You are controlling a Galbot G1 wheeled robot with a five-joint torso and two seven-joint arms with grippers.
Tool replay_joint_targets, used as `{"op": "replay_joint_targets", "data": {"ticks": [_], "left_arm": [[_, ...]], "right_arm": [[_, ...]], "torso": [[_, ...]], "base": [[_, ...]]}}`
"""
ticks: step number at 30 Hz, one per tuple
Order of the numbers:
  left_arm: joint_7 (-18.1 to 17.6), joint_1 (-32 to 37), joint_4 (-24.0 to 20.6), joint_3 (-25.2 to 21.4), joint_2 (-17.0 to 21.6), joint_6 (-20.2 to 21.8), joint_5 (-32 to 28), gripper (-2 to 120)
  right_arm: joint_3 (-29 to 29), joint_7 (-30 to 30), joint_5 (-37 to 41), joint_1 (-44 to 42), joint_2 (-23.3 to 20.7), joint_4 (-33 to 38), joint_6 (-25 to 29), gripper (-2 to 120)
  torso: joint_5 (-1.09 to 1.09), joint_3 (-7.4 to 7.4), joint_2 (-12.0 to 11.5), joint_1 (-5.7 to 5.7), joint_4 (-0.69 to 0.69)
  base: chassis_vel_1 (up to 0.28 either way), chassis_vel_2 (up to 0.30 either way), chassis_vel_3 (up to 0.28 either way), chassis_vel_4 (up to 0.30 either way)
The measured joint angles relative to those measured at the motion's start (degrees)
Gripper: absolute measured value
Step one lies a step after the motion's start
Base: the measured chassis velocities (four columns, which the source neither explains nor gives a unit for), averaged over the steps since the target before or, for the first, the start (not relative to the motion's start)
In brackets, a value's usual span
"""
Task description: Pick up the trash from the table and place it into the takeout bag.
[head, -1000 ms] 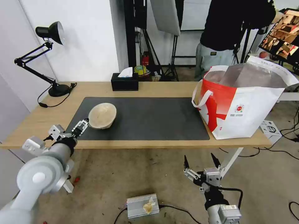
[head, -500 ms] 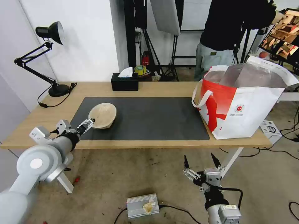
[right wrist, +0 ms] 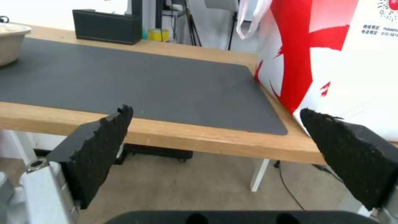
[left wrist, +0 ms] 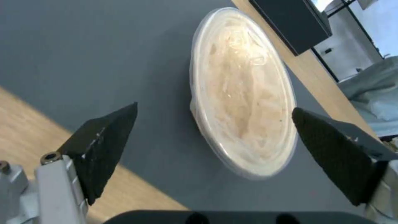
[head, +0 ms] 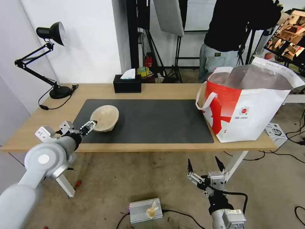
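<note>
Light-wood bench [head: 35, 122] on white legs, carrying a large dark grey mat [head: 149, 121] across its middle. Takeout bag [head: 251, 105], white with a red side panel and silver foil lining, stands upright on the bench just off the mat's right end, mouth open, white loop handle hanging on the mat side; its red and white wall also fills the far side of the right wrist view [right wrist: 331, 59]. Black desk lamp [head: 52, 57] on the bench beyond the mat's left end, well apart from the bag. Black tissue box [head: 127, 84] at the bench's back edge, behind the mat. Beige paper-pulp bowl [head: 105, 118] sits upright on the left part of the mat, pale residue inside [left wrist: 244, 96]. Left hand [head: 88, 127] is at the mat's front left corner, just beside the bowl's near rim; fingers spread wide, grasping nothing, with the bowl lying between and beyond the two tips in the wrist view [left wrist: 211, 124]. Right hand [head: 205, 165] is held in front of the bench's front edge, a little above table-top height, over the floor, fingers spread and empty [right wrist: 219, 124]. Small silver box [head: 145, 210] on the floor near it.
</note>
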Motion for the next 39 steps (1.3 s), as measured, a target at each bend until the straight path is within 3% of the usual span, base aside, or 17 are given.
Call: {"op": "replay_joint_targets", "data": {"ticks": [26,39], "left_arm": [[-0.82,-11.65,9.91,11.77,-5.37,-0.32,2.41,100],[-1.67,-12.54,11.59,12.69,-9.59,-1.6,4.74,97]], "right_arm": [[0.0,0.0,0.0,0.0,0.0,0.0,0.0,100],[0.0,0.0,0.0,0.0,0.0,0.0,0.0,100]], "torso": [[0.01,0.0,0.0,0.0,0.0],[0.0,0.0,0.01,-0.01,0.0]], "base": [[0.0,0.0,0.0,0.0],[0.0,0.0,0.0,0.0]]}}
